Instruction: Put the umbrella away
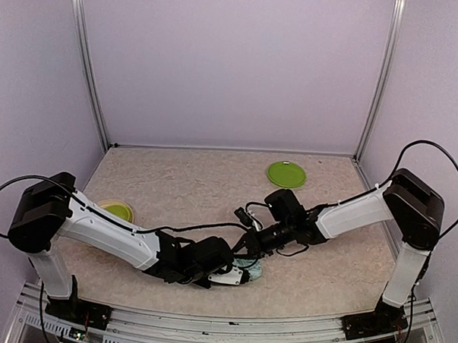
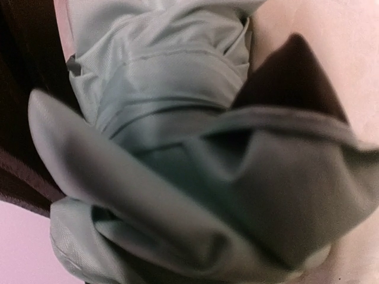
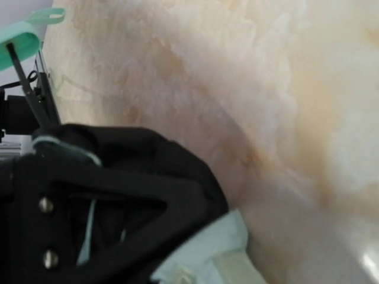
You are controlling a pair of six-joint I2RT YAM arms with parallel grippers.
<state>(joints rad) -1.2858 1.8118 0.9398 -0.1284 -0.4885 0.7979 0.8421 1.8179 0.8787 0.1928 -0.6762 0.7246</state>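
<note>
The left arm [image 1: 112, 235] and right arm [image 1: 356, 211] stretched low and inward, the left gripper [image 1: 236, 277] just beside the right gripper [image 1: 250, 252], their jaws obscured.

The umbrella [image 2: 177, 118] is pale mint-green fabric with a black lining, a thin black shaft [image 3: 23, 80] and a mint handle [image 3: 19, 35]. The surface [image 1: 198, 185] is mottled beige, cream patched with tan, and carries a bright green plate [image 1: 287, 174] and a yellow-green dish [image 1: 119, 210]. The left arm [image 1: 108, 231] and right arm [image 1: 356, 211] are white with black joints, and the walls [image 1: 234, 65] are pale lilac.
</note>
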